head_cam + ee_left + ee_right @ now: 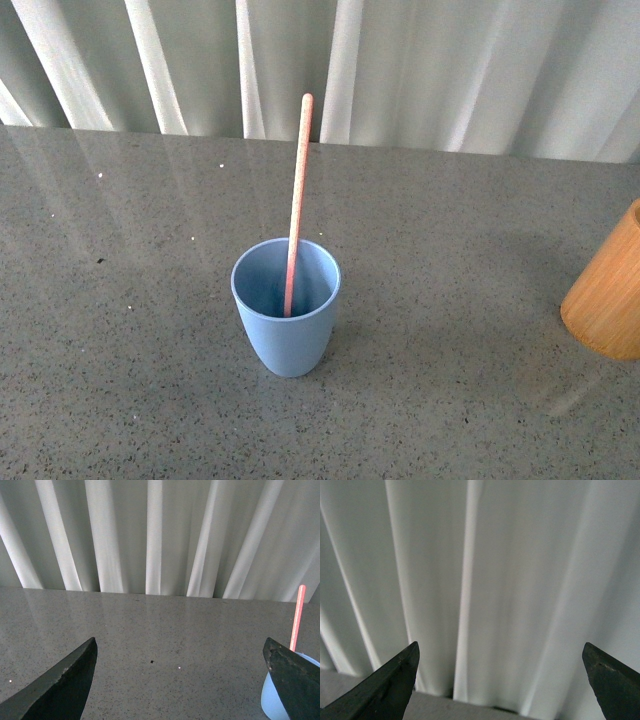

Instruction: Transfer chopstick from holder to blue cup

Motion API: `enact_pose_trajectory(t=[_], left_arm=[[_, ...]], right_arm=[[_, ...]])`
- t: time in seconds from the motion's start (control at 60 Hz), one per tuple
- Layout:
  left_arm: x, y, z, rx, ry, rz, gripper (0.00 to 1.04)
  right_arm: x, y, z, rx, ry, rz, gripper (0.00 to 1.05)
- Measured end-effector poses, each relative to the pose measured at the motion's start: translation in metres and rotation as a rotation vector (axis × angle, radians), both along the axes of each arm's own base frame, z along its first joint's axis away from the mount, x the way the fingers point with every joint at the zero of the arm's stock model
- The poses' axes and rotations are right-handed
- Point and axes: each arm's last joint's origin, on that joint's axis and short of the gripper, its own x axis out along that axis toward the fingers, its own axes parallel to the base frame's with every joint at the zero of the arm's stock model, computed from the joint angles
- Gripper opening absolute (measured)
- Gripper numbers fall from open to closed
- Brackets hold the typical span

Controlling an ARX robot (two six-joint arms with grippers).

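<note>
The light blue cup (286,308) stands upright in the middle of the grey table. One pale pink chopstick (298,190) leans inside it, its rounded end sticking well above the rim. The orange-tan holder (610,290) sits at the right edge of the front view, cut off by the frame. Neither arm shows in the front view. In the left wrist view my left gripper (180,647) is open over bare table, with the blue cup (272,700) and the chopstick (298,615) just beyond one finger. My right gripper (500,650) is open and empty, facing the curtain.
A pale pleated curtain (400,60) hangs along the far edge of the speckled grey table (130,330). The table's back edge (435,700) shows low in the right wrist view.
</note>
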Motion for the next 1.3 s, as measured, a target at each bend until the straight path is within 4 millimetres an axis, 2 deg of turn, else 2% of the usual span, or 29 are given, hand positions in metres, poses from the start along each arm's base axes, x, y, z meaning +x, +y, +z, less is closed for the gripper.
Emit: enact_pose_trajectory(t=[0.083,0.183,0.4,0.483,0.583,0.733,0.95,1.3], left_arm=[[0.000,0.000,0.000,0.000,0.000,0.000,0.98],[0.000,0.000,0.000,0.000,0.000,0.000,0.98],[0.000,0.000,0.000,0.000,0.000,0.000,0.98],[0.000,0.000,0.000,0.000,0.000,0.000,0.98],[0.000,0.000,0.000,0.000,0.000,0.000,0.98],[0.000,0.000,0.000,0.000,0.000,0.001,0.98],[0.000,0.000,0.000,0.000,0.000,0.000,0.98],[0.000,0.000,0.000,0.000,0.000,0.000,0.98]], right_arm=[[-0.021,-0.014,0.004,-0.006,-0.063,-0.051,0.95],[-0.044,-0.036,-0.006,-0.009,-0.086,-0.119,0.95],[-0.075,-0.102,-0.054,-0.041,-0.023,-0.356,0.95],[-0.084,-0.121,-0.068,-0.026,0.081,-0.255,0.82],[-0.095,-0.121,-0.094,-0.001,0.129,-0.142,0.65],[-0.104,-0.111,-0.127,0.013,0.152,-0.135,0.38],[-0.117,-0.110,-0.154,0.017,0.148,-0.128,0.01],[-0.132,-0.110,-0.184,0.018,0.146,-0.126,0.01]])
